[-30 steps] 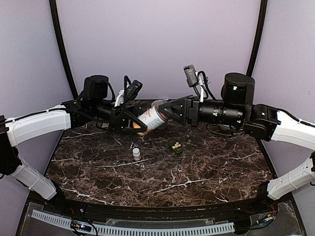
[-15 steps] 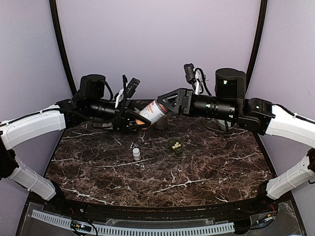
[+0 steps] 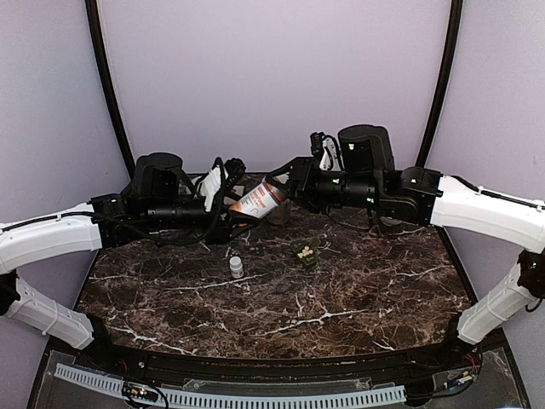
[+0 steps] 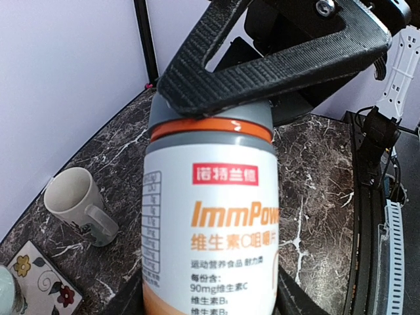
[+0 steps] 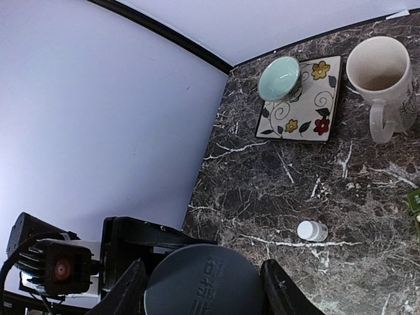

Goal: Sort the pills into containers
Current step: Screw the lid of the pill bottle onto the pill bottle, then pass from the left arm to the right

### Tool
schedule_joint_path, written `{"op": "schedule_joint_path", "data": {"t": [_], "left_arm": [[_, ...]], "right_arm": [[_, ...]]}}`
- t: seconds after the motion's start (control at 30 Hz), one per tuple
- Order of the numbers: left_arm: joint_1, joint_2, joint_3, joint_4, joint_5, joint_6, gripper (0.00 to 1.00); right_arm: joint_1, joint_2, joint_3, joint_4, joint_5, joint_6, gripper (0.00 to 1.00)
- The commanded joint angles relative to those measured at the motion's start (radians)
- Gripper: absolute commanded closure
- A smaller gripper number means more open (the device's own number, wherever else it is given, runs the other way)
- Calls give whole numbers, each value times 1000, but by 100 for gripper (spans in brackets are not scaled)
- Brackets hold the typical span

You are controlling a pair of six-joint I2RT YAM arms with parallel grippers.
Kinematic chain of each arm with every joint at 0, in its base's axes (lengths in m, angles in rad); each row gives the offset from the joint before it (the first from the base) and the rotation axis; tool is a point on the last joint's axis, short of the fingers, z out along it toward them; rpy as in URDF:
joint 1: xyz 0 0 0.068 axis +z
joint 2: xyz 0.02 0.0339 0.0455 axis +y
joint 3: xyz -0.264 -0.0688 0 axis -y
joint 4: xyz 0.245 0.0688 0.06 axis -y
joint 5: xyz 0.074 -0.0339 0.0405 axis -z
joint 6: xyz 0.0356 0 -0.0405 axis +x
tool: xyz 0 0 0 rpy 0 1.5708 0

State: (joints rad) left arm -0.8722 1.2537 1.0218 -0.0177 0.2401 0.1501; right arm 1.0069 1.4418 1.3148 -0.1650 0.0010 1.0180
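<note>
Left gripper is clamped round the body of a white cylindrical plastic supplement bottle with an orange band and red-and-orange label, held tilted above the far middle of the table. Right gripper is closed on the bottle's grey round cap, with one black finger pressed on each side. The small flat dark green rectangular pill box lies on the table nearer than the bottle, under neither gripper and untouched, with a few pale pills showing in it. Just to its left, apart from it, stands a small white plastic vial. From above, the bottle and both grippers cover most of the cream ceramic mug behind them. The wrist views show it upright, beside a square white tile with painted flowers. A pale green round bowl sits on a corner of that tile. In the left wrist view the bottle fills the middle and hides the pill box. Surface: dark brown marble table with white veins, and a white perforated strip along the near edge. Room: plain lilac walls and curved black poles.
</note>
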Motion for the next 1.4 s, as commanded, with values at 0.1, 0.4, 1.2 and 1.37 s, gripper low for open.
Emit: {"op": "schedule_joint_path", "data": {"t": [0.1,0.4,1.2,1.37], "left_arm": [[-19,-54,13,183,2,16,100],[-1,-44,29,148,113,-24,100],[48,95,179,-24,540,-50,100],[48,105,187,-40,556,-43,100]], "right_arm": [[19,-48,-51,-18,38,-93,64],[19,-194,-144,59,55,-261,21],[38,-132,-100,90,-94,-329,24],[39,-128,-93,82,-99,-335,54]]}}
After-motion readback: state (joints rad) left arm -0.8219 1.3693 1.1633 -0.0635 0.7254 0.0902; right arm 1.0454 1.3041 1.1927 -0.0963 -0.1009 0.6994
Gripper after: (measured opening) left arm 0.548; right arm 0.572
